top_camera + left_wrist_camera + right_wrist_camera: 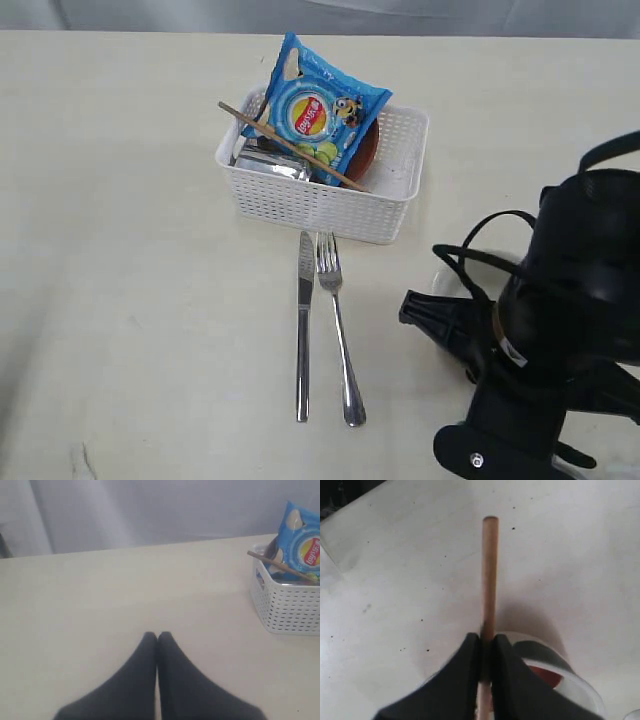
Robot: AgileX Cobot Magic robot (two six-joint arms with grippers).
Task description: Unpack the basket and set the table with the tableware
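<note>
The white basket (320,205) stands at mid-table, with one wooden chopstick (290,145) lying across its rim. A reddish-brown plate (367,150) and a shiny steel cup (270,165) are inside. In front of the basket, a steel knife (303,330) and fork (338,330) lie side by side on the table (130,250). My right gripper (486,639) is shut on a second chopstick (490,575), just above the off-white bowl (572,674), which has something red-brown inside. Over bare table left of the basket (287,605), my left gripper (157,636) is shut and empty.
A blue chip bag (315,110) stands upright in the basket, over the plate. My right arm's black bulk (560,340) fills the near right corner and covers most of the bowl in the exterior view. A grey curtain hangs behind the table's far edge.
</note>
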